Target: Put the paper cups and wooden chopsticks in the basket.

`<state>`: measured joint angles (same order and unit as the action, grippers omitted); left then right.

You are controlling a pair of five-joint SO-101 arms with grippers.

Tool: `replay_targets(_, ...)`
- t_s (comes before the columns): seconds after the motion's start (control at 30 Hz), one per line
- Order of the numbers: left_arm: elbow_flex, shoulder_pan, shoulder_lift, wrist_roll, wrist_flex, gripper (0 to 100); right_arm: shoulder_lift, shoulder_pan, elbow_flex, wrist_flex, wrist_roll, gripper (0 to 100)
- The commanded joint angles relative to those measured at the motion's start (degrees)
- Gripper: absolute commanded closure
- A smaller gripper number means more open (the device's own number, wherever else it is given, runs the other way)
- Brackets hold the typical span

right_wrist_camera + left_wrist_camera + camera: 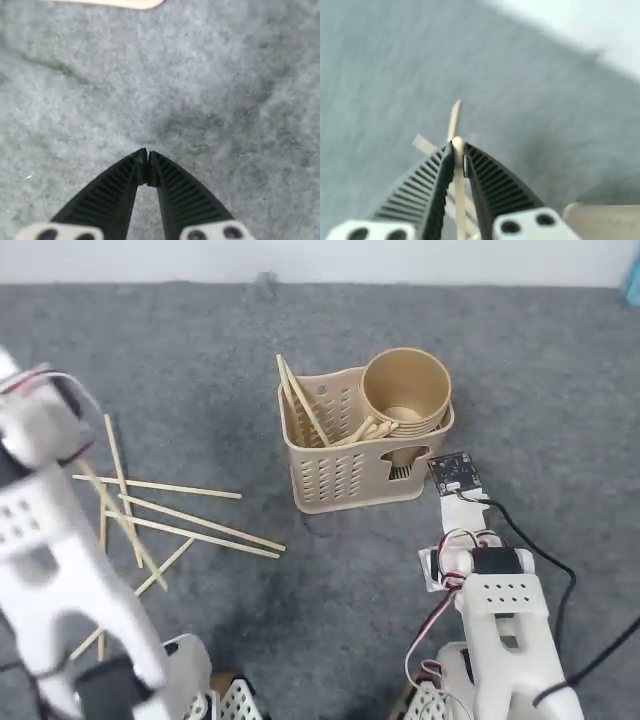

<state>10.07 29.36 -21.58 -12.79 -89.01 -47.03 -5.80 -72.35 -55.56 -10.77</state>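
A beige slotted basket (340, 480) stands mid-table with stacked paper cups (405, 390) and several wooden chopsticks (300, 400) in it. More chopsticks (170, 525) lie scattered on the grey carpet to its left. My left gripper (456, 146) is shut on one chopstick (454, 117), whose tip pokes out past the fingertips; a corner of the basket (600, 220) shows at the edge of its view. The left arm (50, 540) rises at the left edge of the high view. My right gripper (146, 156) is shut on nothing, low over bare carpet, and its arm (490, 600) sits just in front of the basket.
Grey carpet covers the whole table. A small circuit board (453, 472) on the right arm lies close to the basket's front right corner. A pale basket edge (115, 3) shows in the right wrist view.
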Motion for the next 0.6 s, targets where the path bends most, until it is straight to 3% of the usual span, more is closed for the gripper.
replay_targets(0.0, 3.03, -9.41, -9.23, 0.35, 7.65, 99, -1.63, 1.27, 0.35, 1.45, 1.14, 99.1)
replay_targets(0.27, 3.56, -26.64, -12.66, 0.35, 28.66, 99, -1.63, 13.32, 0.97, 9.45, 12.04, 99.1)
replay_targets(0.43, 0.75, -37.45, -10.9, 0.44, 44.04, 99, -1.63, 14.9, 1.23, 10.95, 13.71, 99.1)
replay_targets(0.57, -3.74, -41.93, -8.7, 0.44, 55.65, 99, -1.54, 14.81, 1.14, 11.3, 13.71, 99.1)
